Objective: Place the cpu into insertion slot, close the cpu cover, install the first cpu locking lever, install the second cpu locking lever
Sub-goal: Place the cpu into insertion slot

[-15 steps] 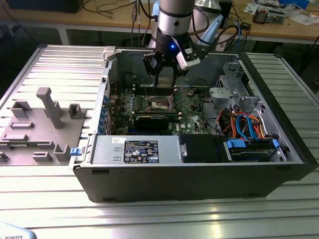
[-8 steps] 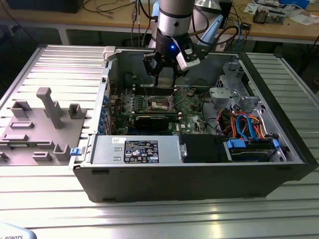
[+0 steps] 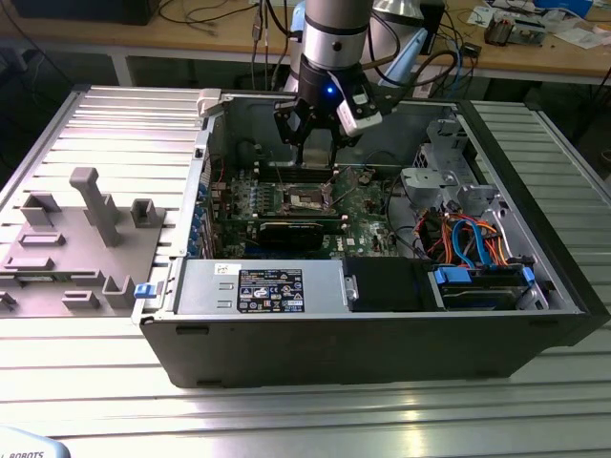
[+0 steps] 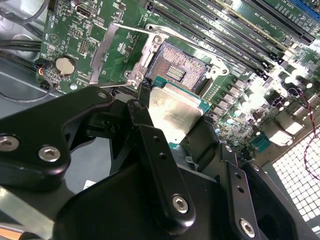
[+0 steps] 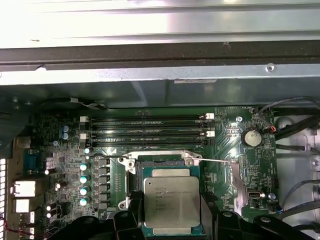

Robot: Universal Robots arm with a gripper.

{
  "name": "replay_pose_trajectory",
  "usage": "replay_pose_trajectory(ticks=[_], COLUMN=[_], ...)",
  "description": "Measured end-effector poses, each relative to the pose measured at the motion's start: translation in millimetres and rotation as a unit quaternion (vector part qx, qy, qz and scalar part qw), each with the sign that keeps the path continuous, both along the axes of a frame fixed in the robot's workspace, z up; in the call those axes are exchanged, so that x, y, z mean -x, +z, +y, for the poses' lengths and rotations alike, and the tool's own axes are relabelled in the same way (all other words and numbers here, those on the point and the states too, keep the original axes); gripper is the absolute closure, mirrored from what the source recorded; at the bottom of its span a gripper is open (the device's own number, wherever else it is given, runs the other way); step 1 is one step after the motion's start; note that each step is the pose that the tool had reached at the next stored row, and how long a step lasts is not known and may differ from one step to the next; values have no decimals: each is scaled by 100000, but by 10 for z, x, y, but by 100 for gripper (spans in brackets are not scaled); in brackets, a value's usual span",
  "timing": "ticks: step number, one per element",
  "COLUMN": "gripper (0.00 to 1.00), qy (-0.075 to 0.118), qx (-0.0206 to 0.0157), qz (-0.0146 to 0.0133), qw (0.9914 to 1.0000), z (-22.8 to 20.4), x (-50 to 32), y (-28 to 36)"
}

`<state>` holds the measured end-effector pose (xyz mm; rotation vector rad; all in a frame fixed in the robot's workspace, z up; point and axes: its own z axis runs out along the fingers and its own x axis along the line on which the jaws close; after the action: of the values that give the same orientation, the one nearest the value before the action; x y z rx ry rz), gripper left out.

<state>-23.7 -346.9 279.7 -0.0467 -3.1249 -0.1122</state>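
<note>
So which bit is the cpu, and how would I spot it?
Look inside the open computer case at the green circuit board. By its dark square insertion slot, the black gripper holds the cpu. It is the small flat square with a dull silver top, unlike the long black strips nearby.

Silvery cpu (image 4: 172, 112) above insertion slot (image 4: 179, 70); slot empty

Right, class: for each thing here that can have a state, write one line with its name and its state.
chip: gripped, held above the socket, not seated
socket: empty, uncovered
cover plate: swung open
gripper: shut on the chip
computer case: side open
</note>
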Motion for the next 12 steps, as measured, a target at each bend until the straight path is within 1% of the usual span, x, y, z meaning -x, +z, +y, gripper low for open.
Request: replay_pose_trajectory(ticks=[4, 12], gripper=[46, 46], qy=[-892, -1994], qx=[4, 5], qz=[0, 3], qw=[99996, 99980], z=[0, 0], x=[0, 0], y=[0, 0])
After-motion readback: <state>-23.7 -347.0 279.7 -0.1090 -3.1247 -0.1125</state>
